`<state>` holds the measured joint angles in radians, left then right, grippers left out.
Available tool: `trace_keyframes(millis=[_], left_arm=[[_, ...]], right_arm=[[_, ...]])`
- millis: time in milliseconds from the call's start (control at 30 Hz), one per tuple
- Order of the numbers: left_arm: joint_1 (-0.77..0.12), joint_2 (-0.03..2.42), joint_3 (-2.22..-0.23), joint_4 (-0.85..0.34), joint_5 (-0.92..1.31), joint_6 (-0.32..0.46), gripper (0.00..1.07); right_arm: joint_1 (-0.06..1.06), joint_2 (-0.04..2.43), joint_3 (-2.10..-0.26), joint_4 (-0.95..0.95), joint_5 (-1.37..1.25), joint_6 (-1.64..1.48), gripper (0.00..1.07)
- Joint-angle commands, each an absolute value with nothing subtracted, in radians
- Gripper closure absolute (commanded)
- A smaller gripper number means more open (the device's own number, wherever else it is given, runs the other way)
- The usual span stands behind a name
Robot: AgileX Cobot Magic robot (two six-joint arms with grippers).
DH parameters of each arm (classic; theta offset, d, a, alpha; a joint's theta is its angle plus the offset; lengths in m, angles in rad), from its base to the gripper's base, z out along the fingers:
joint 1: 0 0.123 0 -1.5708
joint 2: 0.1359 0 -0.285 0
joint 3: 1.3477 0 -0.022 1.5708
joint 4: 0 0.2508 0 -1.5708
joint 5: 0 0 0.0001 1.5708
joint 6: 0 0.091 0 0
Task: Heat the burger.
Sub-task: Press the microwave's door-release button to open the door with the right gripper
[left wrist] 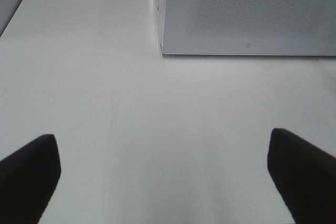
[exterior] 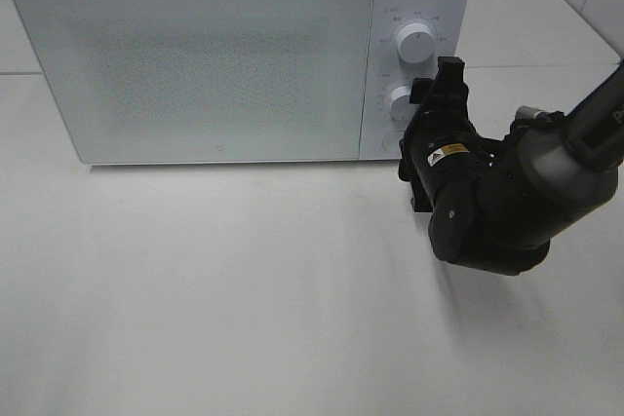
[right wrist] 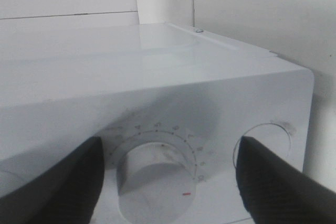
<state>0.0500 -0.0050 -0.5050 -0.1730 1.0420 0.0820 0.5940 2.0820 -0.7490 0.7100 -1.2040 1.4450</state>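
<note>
Closed white microwave point(exterior: 205, 65), right hand point(exterior: 435, 87) at lower dial point(exterior: 399, 101)

Count on inspection: microwave oven point(exterior: 195, 56), one; rotary knobs on its panel, two, upper knob point(exterior: 416, 43) and lower knob point(exterior: 400, 101); round push button point(right wrist: 265, 135), one; table point(exterior: 244, 319), one; robot arm point(exterior: 546, 182) in high view, one; grippers, two, left gripper point(left wrist: 163, 135) and right gripper point(right wrist: 169, 145), two fingers each.

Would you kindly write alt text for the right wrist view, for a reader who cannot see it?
The right tool stands open around a white knob with a red mark on the microwave control panel, its dark fingers on either side, clear of it.
</note>
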Motion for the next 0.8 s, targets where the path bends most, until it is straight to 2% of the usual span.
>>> trace_keyframes(millis=[33,333,533,800], left_arm=[[0.05,-0.03,-0.503,-0.181,1.032,0.077,0.06],[0.05,-0.03,-0.503,-0.181,1.032,0.077,0.06],[0.05,-0.03,-0.503,-0.18,1.032,0.077,0.06],[0.05,-0.03,-0.503,-0.18,1.032,0.077,0.06]], right_arm=[[0.588,2.07,-0.756,0.656,-1.353,1.419,0.36],[0.588,1.998,-0.671,0.616,-1.269,1.371,0.36],[0.588,1.918,-0.583,0.52,-1.145,1.318,0.36],[0.588,1.771,-0.506,0.47,-0.916,1.064,0.36]])
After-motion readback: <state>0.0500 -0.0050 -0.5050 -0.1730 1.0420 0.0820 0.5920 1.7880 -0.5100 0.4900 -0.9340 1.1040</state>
